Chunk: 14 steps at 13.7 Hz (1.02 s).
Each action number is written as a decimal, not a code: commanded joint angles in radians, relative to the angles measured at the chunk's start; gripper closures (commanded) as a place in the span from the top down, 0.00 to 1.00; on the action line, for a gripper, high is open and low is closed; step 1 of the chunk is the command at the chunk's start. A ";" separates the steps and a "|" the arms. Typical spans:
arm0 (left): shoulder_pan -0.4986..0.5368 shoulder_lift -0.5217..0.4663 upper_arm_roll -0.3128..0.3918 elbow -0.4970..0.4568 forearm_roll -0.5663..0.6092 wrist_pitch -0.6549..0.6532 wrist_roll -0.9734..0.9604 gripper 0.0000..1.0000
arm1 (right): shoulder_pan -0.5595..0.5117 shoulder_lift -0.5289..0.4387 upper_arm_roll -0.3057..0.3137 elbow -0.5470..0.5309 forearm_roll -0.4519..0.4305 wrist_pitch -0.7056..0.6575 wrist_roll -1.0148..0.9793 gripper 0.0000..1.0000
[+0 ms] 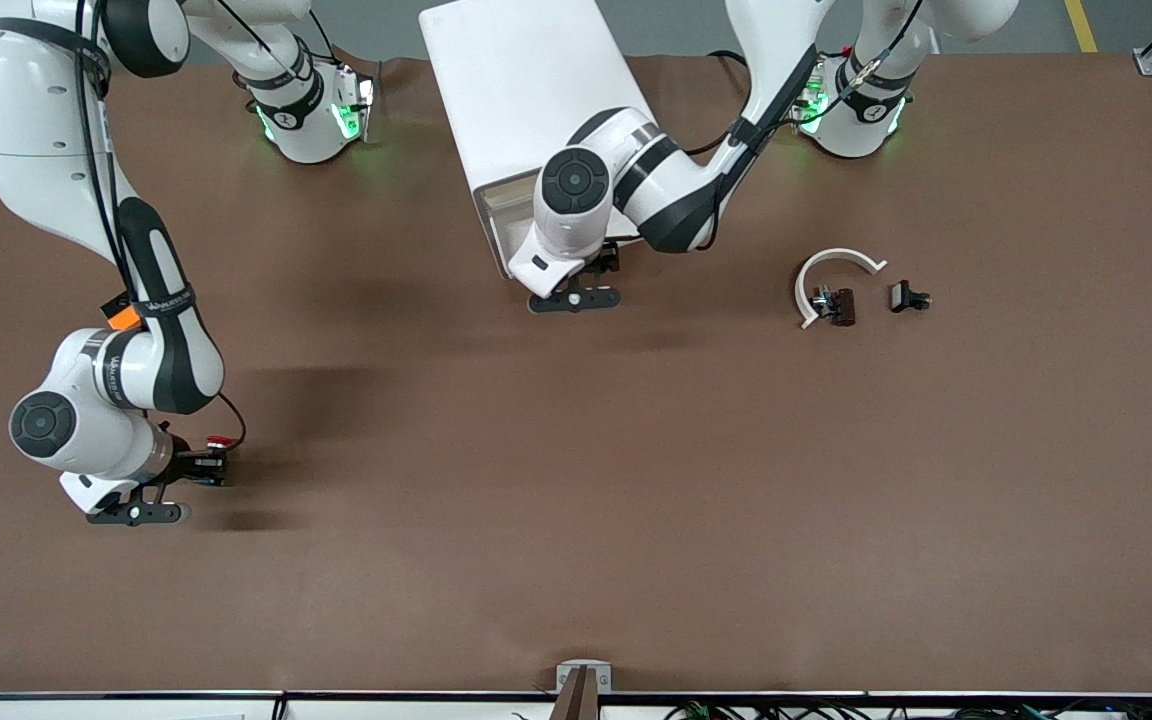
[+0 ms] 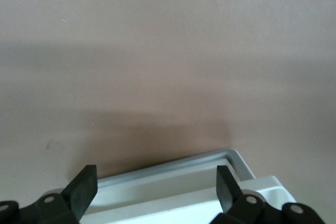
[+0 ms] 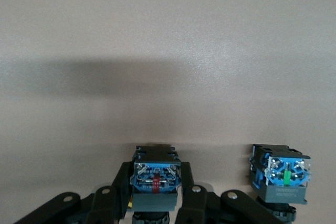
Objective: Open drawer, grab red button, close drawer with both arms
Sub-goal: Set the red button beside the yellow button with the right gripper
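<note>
The right gripper [image 3: 155, 203] is clenched on the button [image 3: 155, 178]. The left gripper [image 2: 155, 190] is released, its fingers above the drawer [image 2: 173, 187].

My front camera sits high, facing the arms' bases across the table [image 1: 576, 520], and takes in the whole top. The left wrist camera looks down close past its fingers [image 2: 84, 187] at the drawer rim [image 2: 173, 165]. The right wrist camera hangs close over bare tabletop the front view also covers.

Matt brown table [image 1: 636, 500], glossy white plastic drawer [image 1: 526, 90]
</note>
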 commanded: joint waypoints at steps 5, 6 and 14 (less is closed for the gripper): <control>-0.002 -0.002 -0.097 -0.030 0.015 -0.001 0.008 1.00 | -0.027 0.001 0.016 0.061 -0.006 -0.023 0.019 1.00; -0.004 0.002 -0.115 -0.030 0.013 -0.001 0.008 1.00 | -0.024 -0.004 0.016 0.061 -0.006 -0.040 0.019 1.00; 0.012 -0.001 -0.121 -0.024 0.013 -0.001 0.008 1.00 | -0.014 -0.204 0.019 0.053 -0.006 -0.351 0.062 1.00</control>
